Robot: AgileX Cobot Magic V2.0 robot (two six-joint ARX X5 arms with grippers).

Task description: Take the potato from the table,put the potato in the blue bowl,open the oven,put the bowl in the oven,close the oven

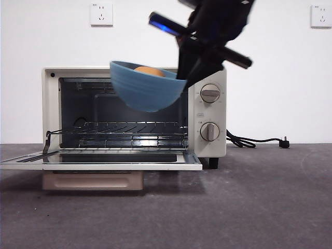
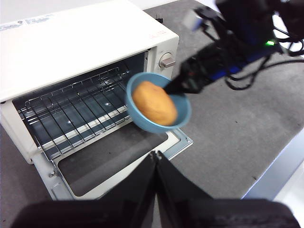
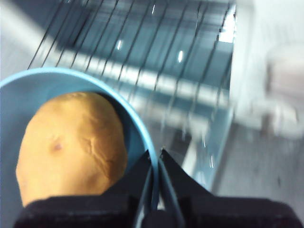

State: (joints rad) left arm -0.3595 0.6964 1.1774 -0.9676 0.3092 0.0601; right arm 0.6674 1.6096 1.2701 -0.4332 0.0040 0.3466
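The desk (image 1: 270, 207) carries the oven (image 1: 210, 111), its door (image 1: 104, 161) dropped flat and the wire rack (image 1: 122, 132) bare inside. In front of the open cavity, up in the air above the door, hangs the blue bowl (image 1: 145, 88), tilted. The right gripper (image 3: 155, 164) is clamped on the bowl's rim, one jaw inside and one outside. The left gripper (image 2: 156, 159) waits well back, jaws together. The potato (image 2: 154, 102) lies inside the bowl.
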